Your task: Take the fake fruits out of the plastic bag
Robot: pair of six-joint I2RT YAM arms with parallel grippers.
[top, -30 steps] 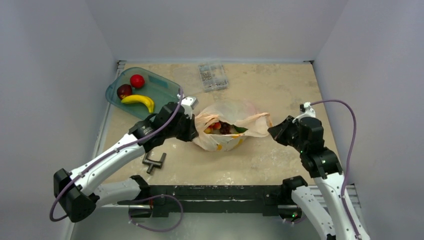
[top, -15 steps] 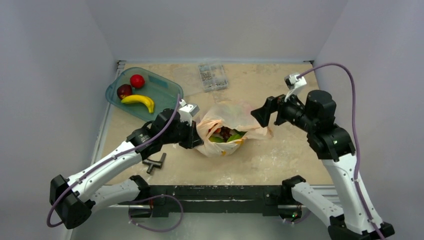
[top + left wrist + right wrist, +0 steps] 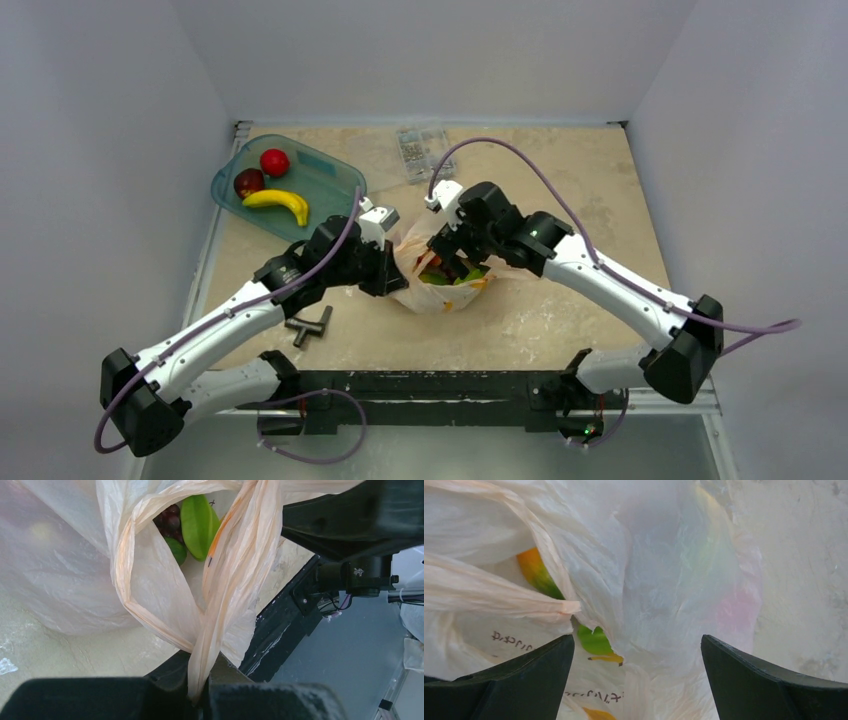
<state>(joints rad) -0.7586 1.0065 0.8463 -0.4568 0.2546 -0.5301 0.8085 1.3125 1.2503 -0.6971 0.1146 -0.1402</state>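
- Step in hand: emptying the plastic bag [image 3: 445, 292]. Already out and lying in the teal tray [image 3: 335, 172], at 10 o'clock on the counter [image 3: 560, 170]: a banana [image 3: 276, 201], a red apple [image 3: 274, 161] and a dark red apple [image 3: 248, 182].
- Bag's place: middle of the counter, between the two arms, mouth gaping upward.
- Left fingers [image 3: 270, 702]: clamped tight on the bag's loop handle [image 3: 220, 605], drawing it toward 9 o'clock and holding the mouth open.
- Right fingers [image 3: 524, 680]: spread wide, holding nothing, poised just above the mouth from the 3 o'clock side, with crinkled film beneath the tips.
- Inside, past the stretched handle: a green fruit [image 3: 197, 525] touching a dark grape cluster [image 3: 167, 517].
- Long axis of the bag: roughly 9 to 3 o'clock, along the taut handle.
- Green fruit: elongated, and judged from the left wrist view to lie lengthwise toward the opening. Too small in the top view to confirm.
- Next move, as a judgement: lowering the open right fingers through the gap rather than onto the film, closing across the fruit's narrow width without pinching plastic, then carrying it toward the tray at 10 o'clock.
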